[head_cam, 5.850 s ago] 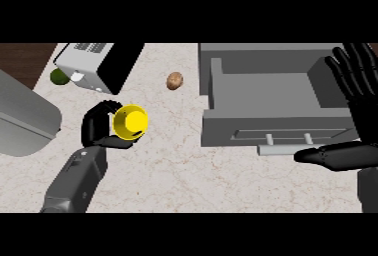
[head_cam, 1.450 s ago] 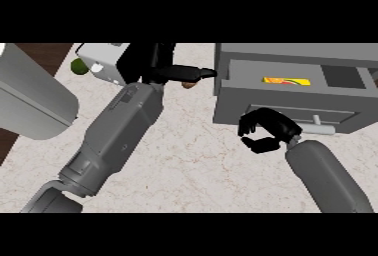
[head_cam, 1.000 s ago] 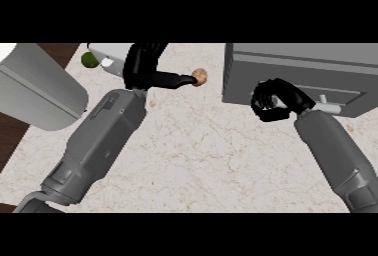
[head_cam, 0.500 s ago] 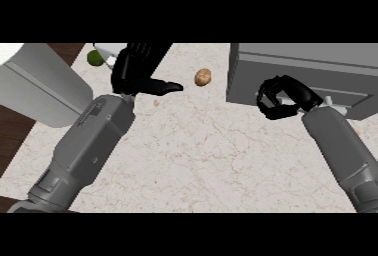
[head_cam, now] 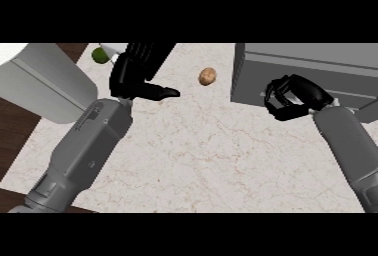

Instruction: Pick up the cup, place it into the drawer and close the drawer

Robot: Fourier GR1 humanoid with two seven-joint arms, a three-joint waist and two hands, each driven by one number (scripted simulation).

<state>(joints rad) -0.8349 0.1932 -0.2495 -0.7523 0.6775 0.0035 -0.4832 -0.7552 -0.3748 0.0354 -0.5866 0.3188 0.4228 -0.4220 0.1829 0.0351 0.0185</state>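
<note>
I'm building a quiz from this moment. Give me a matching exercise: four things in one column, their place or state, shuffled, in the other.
Things:
1. left hand
2. right hand
3. brown lump
4. green fruit

Places or states:
A. at the far edge of the counter, just left of the left hand
B. fingers curled, against the front of the grey drawer unit
C. lying on the counter between the two hands
D. open, fingers straight, thumb sticking out

Pairs: 1-D, 2-B, 3-C, 4-A

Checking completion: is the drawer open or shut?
Shut: the drawer shows a flush grey front, no open cavity; right hand curled against it.
</note>
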